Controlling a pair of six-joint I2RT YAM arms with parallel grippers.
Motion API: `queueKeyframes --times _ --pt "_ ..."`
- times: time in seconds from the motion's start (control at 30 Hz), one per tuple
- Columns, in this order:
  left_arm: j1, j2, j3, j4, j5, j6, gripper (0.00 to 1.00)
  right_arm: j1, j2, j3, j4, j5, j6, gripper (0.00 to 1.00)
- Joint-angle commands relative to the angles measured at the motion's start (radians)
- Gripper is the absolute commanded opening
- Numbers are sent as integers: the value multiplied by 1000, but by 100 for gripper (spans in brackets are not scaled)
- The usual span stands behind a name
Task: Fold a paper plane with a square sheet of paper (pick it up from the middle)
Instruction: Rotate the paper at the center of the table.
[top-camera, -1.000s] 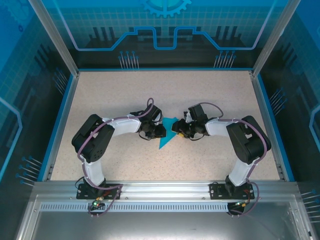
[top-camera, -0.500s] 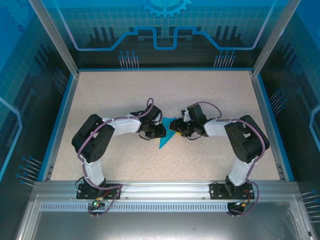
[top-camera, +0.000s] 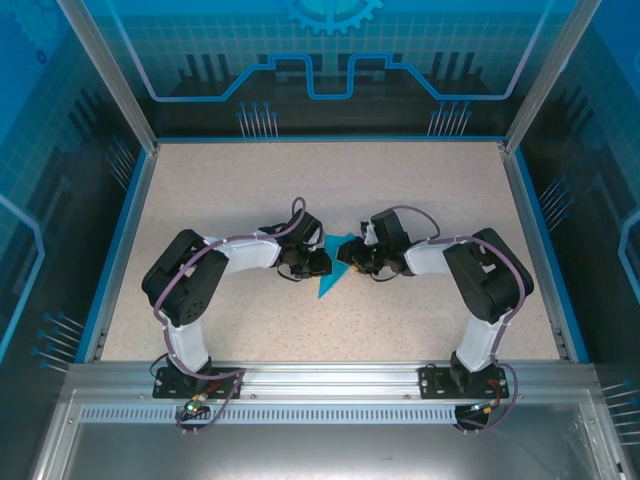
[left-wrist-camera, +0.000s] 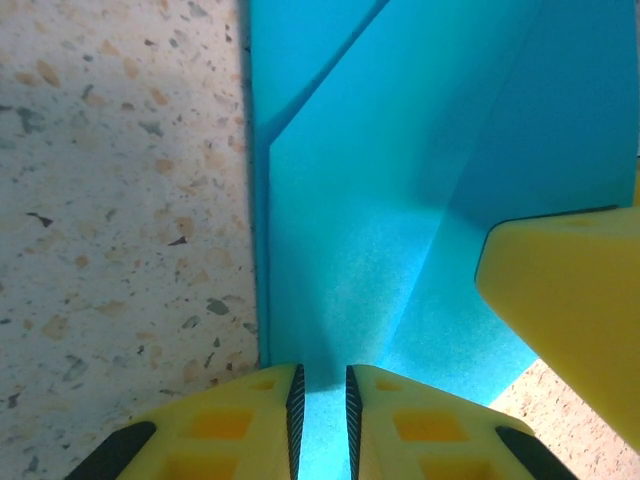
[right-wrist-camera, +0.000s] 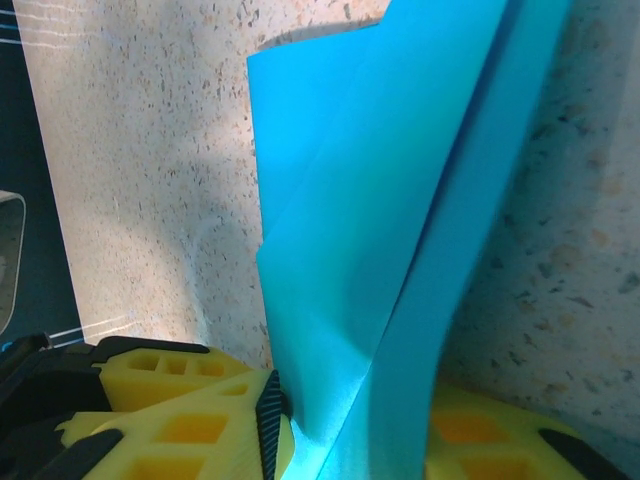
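We have the folded blue sheet (top-camera: 333, 268) between both tools, long axis near-to-far: left tool (left-wrist-camera: 321, 385) pinched on its left edge, right tool (right-wrist-camera: 355, 410) straddling its right edge, clamp unclear.

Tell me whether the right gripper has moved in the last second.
Yes: the right gripper has edged left, away from the table's right rim.

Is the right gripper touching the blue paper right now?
Touching. In the right wrist view the square sheet of paper runs between the fingers of the right gripper, lying against one black pad.
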Motion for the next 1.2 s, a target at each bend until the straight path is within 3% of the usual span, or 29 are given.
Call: queueKeyframes --times 0.0,0.3,0.6,0.8,1.1,1.17 --pt "-7 -34 -17 6 -11 -22 23 14 33 0 39 12 -4 30" --pt "-8 -44 -28 23 -9 -41 22 33 47 -2 100 15 -39 23" --pt "-8 -118 -60 34 -24 -47 24 30 20 37 11 29 -99 11" --pt "-7 -256 -137 24 -129 -54 27 33 -112 84 -268 138 -226 11" --pt "0 -423 -236 12 -284 -92 28 56 -280 182 -656 414 -385 13" --pt "3 -446 -251 11 -301 -100 28 79 -290 236 -792 532 -394 13"
